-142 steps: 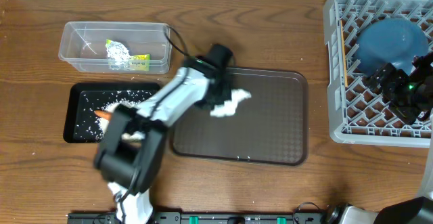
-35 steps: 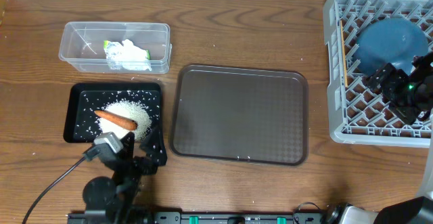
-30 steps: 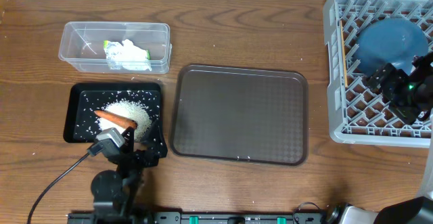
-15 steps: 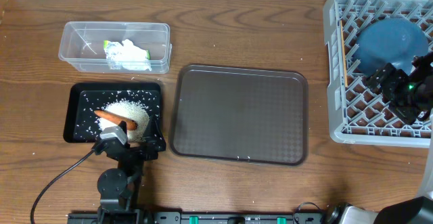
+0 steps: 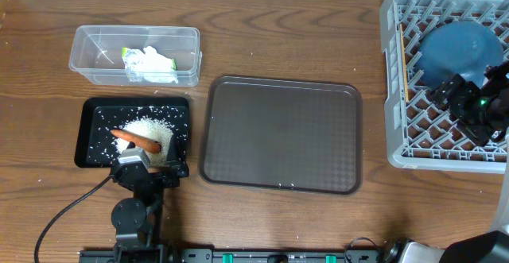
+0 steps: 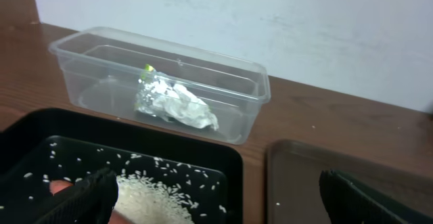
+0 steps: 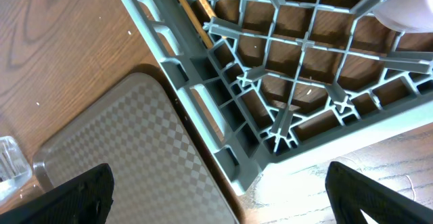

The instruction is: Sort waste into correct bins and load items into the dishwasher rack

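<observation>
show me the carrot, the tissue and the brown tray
carrot (image 5: 135, 140), overhead view, middle of its body
tissue (image 6: 183, 106), left wrist view, centre of the crumple
brown tray (image 5: 280, 134), overhead view, bare middle of its floor

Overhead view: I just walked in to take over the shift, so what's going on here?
Nothing is held right now; both hands are open. The left hand is at the near edge of the black tray, which holds the rice and carrot. The tissue and wrapper lie in the clear tub. The right hand hovers over the grey rack, where the teal bowl already sits.
</observation>
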{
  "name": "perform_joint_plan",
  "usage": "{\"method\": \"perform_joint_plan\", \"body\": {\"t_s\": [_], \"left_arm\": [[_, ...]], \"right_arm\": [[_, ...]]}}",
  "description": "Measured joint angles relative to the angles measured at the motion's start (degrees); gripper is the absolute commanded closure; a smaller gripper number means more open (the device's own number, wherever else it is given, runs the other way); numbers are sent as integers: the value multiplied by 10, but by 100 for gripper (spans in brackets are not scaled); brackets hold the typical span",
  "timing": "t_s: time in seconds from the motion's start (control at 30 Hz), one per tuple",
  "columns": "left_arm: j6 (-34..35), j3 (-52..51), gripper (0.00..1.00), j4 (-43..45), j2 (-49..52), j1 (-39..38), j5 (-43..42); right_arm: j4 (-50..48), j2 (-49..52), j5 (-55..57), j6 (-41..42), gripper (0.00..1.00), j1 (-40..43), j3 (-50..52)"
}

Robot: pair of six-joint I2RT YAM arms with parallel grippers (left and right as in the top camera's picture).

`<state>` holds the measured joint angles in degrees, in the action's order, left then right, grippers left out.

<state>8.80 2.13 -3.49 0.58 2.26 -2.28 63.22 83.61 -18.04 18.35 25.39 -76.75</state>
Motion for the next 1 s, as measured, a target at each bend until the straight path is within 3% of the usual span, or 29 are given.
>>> {"method": "perform_joint_plan", "body": {"t_s": [1.0], "left_arm": [[-10, -1, 2, 3, 0, -16, 14]], "right_arm": [[0, 0, 0, 0, 1, 0, 0]]}}
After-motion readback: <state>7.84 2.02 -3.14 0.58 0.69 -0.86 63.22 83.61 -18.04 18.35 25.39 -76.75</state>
